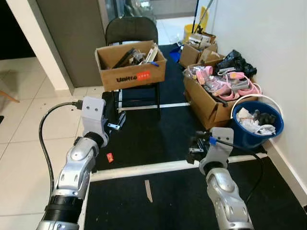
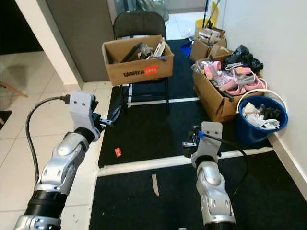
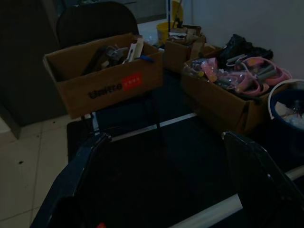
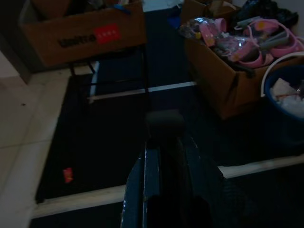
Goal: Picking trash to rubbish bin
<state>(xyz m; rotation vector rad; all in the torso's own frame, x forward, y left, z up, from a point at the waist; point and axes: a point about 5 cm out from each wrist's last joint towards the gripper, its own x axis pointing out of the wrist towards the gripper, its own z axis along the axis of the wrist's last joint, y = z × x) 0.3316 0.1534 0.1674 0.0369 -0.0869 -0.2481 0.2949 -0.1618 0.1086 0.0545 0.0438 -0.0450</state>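
Box (image 1: pixel 130 67) on chair (image 1: pixel 132 29); bucket (image 1: pixel 256 125) right.

Head stereo pair looks forward and down from above both arms; floor mats, cardboard box on chair (image 1: pixel 130 64) and blue bucket (image 1: pixel 257 125) mid-distance. Left wrist view sits lower, looks along spread fingers (image 3: pixel 78 173) toward same box and bucket. Right wrist view looks along closed fingers (image 4: pixel 164 156); shares bucket, box, red scrap (image 4: pixel 68 175).
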